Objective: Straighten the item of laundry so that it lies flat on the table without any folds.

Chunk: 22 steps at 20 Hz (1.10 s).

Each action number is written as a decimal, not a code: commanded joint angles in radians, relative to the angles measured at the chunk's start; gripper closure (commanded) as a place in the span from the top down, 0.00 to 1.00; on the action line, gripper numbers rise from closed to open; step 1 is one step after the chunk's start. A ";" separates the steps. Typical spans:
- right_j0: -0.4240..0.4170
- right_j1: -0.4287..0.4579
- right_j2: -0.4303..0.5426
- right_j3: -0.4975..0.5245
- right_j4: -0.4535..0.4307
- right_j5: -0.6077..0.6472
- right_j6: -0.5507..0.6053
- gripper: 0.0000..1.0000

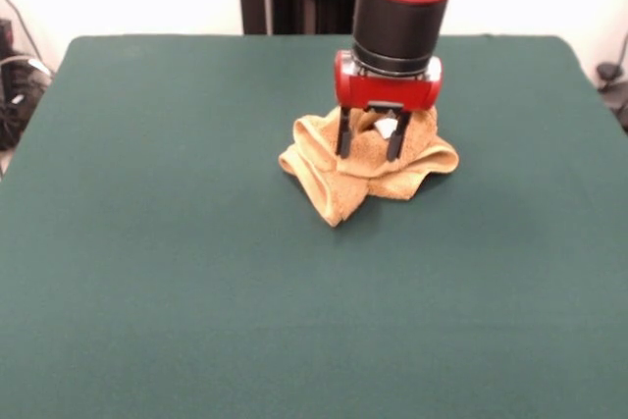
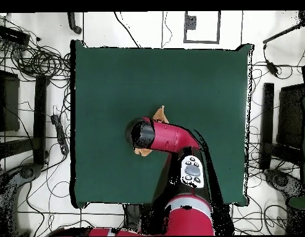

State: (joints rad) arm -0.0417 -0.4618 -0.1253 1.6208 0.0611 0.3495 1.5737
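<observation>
I've got the jaws (image 1: 369, 150) down over the towel (image 1: 365, 166), which sits roughly mid-bench, a bit toward the robot's side. They're apart, both black fingers (image 1: 343, 134) dipping into the top of the heap w/ the white tag (image 1: 387, 128) showing between them; nothing is pinched that I can confirm. My read: this is the grab step, picking a spot to lift & spread from. To do it well I'd want to close on one layer near an edge or corner, not on the crown of the pile, since a pinch through several layers would probably just lift the whole wad w/o opening it. The tag likely marks a hem, so that's a decent cue for where an edge runs. After closing, a low slow drag outward over the green bench (image 1: 147, 272) should let friction peel the folds open; plenty of bare cloth all round, so room isn't the issue. The towel itself is golden-orange terry, crumpled into a lumpy mound w/ rounded lobes left & right and a pointed flap reaching toward the camera in the front view. Nowhere near flat. In the overhead view the arm (image 2: 173, 137) covers most of it; only small orange bits (image 2: 159, 114) peek out beside the wrist.
</observation>
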 commanded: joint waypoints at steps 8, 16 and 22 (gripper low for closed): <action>0.018 0.066 0.056 0.078 0.019 -0.056 0.216 1.00; 0.013 0.083 0.063 0.087 0.012 -0.100 0.215 1.00; 0.010 0.089 0.067 0.088 0.010 -0.112 0.208 1.00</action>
State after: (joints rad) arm -0.0417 -0.4281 -0.1251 1.6206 0.0609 0.2786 1.5737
